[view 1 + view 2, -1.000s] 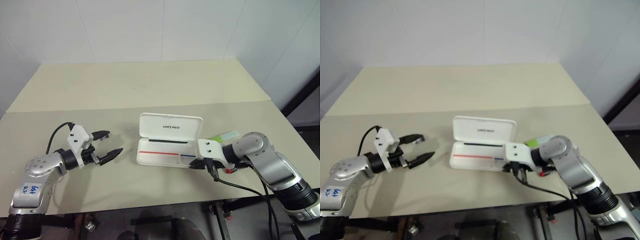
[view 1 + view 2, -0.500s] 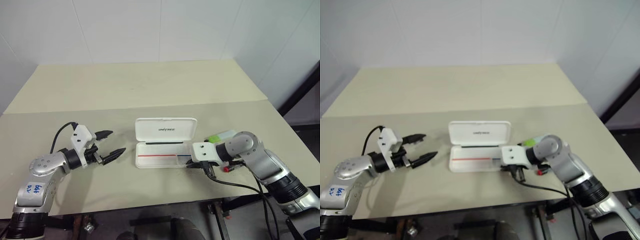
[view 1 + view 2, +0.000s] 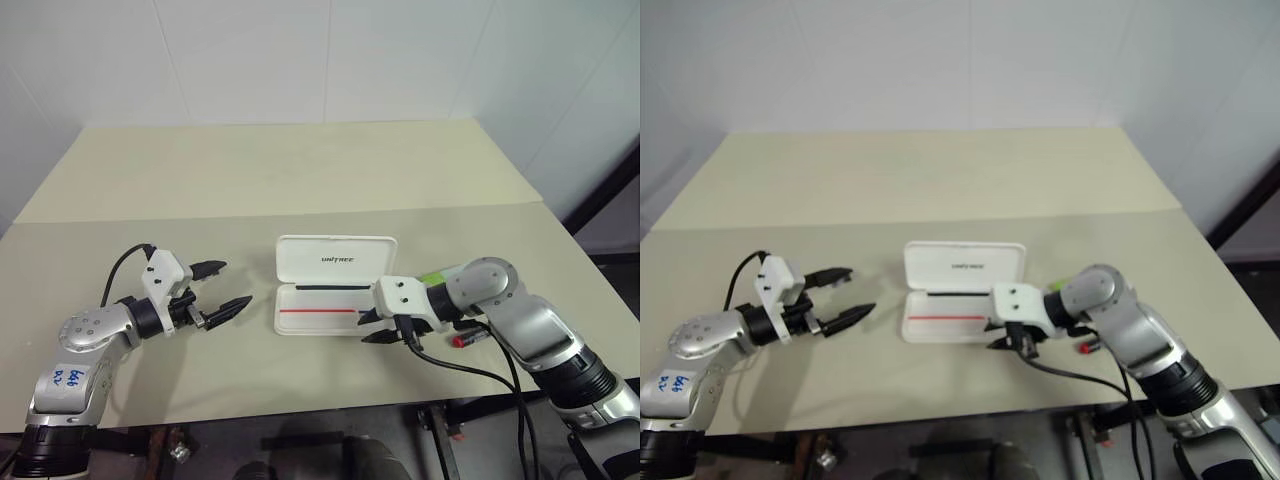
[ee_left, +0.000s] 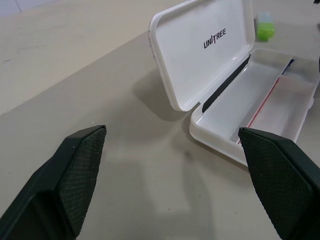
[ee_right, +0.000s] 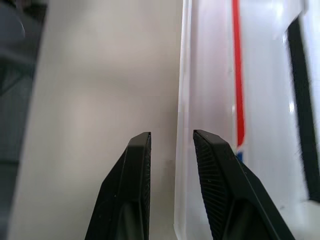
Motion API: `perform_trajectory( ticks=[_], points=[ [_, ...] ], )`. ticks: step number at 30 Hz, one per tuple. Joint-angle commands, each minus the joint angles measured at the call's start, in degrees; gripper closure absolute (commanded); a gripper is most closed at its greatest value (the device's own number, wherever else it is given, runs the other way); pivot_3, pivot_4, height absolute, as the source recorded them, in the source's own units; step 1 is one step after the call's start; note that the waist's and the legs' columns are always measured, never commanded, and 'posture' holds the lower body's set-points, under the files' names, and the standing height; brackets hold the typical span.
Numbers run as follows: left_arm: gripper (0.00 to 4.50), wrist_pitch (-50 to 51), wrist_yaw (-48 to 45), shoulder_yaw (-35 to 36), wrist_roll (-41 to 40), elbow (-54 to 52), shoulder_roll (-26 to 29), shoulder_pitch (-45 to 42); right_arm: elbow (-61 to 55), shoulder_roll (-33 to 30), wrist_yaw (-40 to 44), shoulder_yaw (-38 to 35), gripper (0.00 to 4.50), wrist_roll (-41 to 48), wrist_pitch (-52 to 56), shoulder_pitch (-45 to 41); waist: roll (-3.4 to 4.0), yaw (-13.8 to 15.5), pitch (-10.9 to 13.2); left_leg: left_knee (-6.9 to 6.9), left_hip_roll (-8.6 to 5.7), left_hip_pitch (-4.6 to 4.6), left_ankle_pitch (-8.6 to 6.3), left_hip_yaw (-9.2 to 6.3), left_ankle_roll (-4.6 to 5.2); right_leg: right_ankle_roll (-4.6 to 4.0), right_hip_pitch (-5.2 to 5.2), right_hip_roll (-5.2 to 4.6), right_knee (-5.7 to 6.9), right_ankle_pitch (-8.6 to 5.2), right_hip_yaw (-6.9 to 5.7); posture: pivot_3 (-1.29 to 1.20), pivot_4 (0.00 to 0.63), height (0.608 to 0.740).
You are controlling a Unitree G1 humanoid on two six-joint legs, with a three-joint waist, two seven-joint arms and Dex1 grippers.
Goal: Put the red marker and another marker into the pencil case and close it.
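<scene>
Ahead of me a pale beige tabletop (image 3: 300, 170) stretches away, made of two slabs that meet along a straight seam (image 3: 300, 212) running across its width. Behind it stands a white wall (image 3: 300, 60) of large panels with faint joints. At my right, a dark vertical strip (image 3: 607, 190) runs beside the wall. The light is soft and even.

Pencil case (image 3: 335, 290) at frame centre on the table (image 3: 300, 180), lid raised behind its tray. Left gripper (image 3: 222, 289) left of it, apart. Right gripper (image 3: 377, 327) at the tray's lower-right corner. Another marker (image 3: 437, 275) right of the case; red marker (image 3: 470, 340) lower right, near the table's front edge.
</scene>
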Motion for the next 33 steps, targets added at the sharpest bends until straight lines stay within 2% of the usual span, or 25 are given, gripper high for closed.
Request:
perform_trajectory(
  ticks=[1, 7, 10, 15, 23, 33],
  points=[
    [0.0, -0.49, -0.46, 0.77, -0.94, -2.36, 0.21, 0.2, -3.05, -2.18, -0.39, -5.52, 2.11, 3.64, 0.21, -0.54, 0.0, 0.37, 0.0, 0.0, 0.0, 0.0, 0.0, -0.01, 0.0, -0.01, 0.0, 0.0, 0.0, 0.0, -0.01, 0.0, 0.15, 0.74],
    [0.0, -0.94, -2.3, 0.15, -1.35, -3.33, 0.25, 0.62, 1.58, -8.59, 1.87, -13.01, 0.01, 6.05, -9.65, 5.03, -0.01, 1.26, 0.0, -0.02, 0.0, -0.06, -0.03, 0.0, 0.02, -0.01, 0.0, 0.0, -0.14, -0.01, -0.02, 0.0, 0.15, 0.74],
    [0.0, -1.52, -4.58, -1.13, -1.14, -3.34, 0.61, 0.65, 6.71, -12.26, 5.13, -15.86, 0.01, 6.77, -17.08, 9.44, -0.01, 1.85, 0.0, -0.03, -0.01, -0.07, -0.04, 0.06, 0.05, 0.0, 0.01, 0.0, -0.2, 0.0, 0.0, 0.0, 0.15, 0.74],
    [0.0, -3.26, -10.65, -4.06, -0.48, -3.7, 2.61, -0.33, 19.4, -17.7, 11.08, -15.68, 0.01, 4.71, -31.9, 13.04, 0.01, 1.87, 0.02, -0.02, -0.02, -0.03, -0.05, 0.16, 0.07, 0.02, 0.01, 0.0, -0.23, 0.01, 0.07, 0.0, 0.15, 0.74],
    [0.0, -4.33, -14.54, -7.41, -0.39, -5.13, 4.0, -4.82, 43.64, -17.04, 12.96, -11.65, 0.01, -2.42, -49.95, 4.55, 0.09, 1.08, 0.15, 0.01, -0.02, 0.32, -0.02, 0.71, 0.13, 0.03, 0.02, 0.08, -0.1, 0.02, 0.71, 0.0, 0.15, 0.74],
    [0.0, -2.43, -14.84, -7.71, -0.73, -6.79, 4.62, -7.04, 63.91, -12.82, 11.94, -6.42, 0.01, -9.87, -61.49, -4.88, -0.15, -0.53, 0.3, -0.02, -0.01, 0.77, -0.06, 0.96, 0.18, 0.23, 0.41, 0.09, -0.13, 0.13, 0.94, 0.0, 0.15, 0.74]
  ],
)
